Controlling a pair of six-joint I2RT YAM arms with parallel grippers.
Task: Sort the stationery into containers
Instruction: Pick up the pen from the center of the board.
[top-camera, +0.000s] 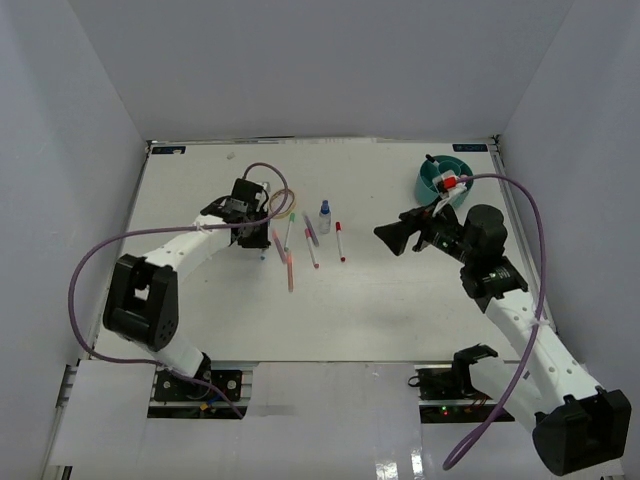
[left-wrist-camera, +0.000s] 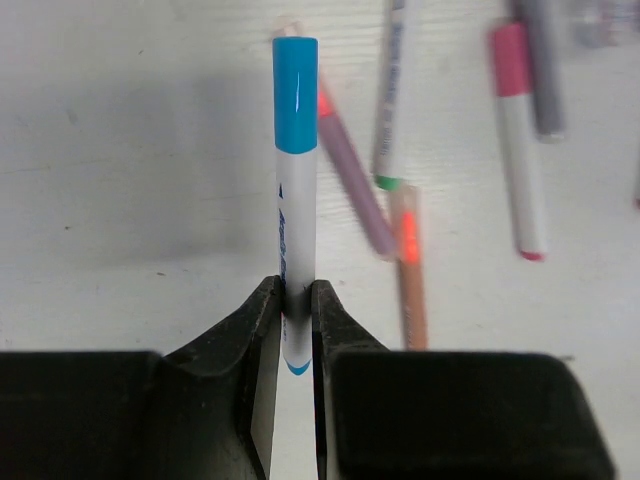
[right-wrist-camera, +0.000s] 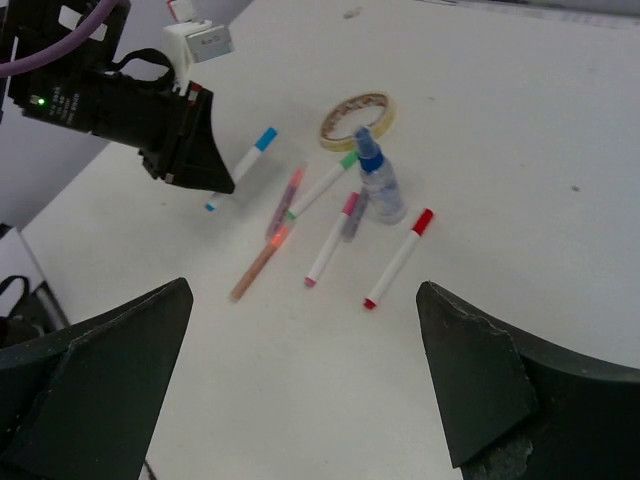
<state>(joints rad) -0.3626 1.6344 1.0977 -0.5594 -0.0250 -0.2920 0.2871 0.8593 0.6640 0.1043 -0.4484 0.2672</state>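
open tabletop (top-camera: 380, 320) near the bases; clutter of pens (top-camera: 311, 250) and a bottle (top-camera: 324, 215) mid-table between the arms

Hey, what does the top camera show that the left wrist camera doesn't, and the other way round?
Only the top view shows the teal organiser at the far right and the open right jaws near it. Only the left wrist view shows, close up, the left jaws shut on the lower barrel of the blue-capped pen, and the print on it. Both show the loose green-capped pen, pink-capped pen and orange pen.
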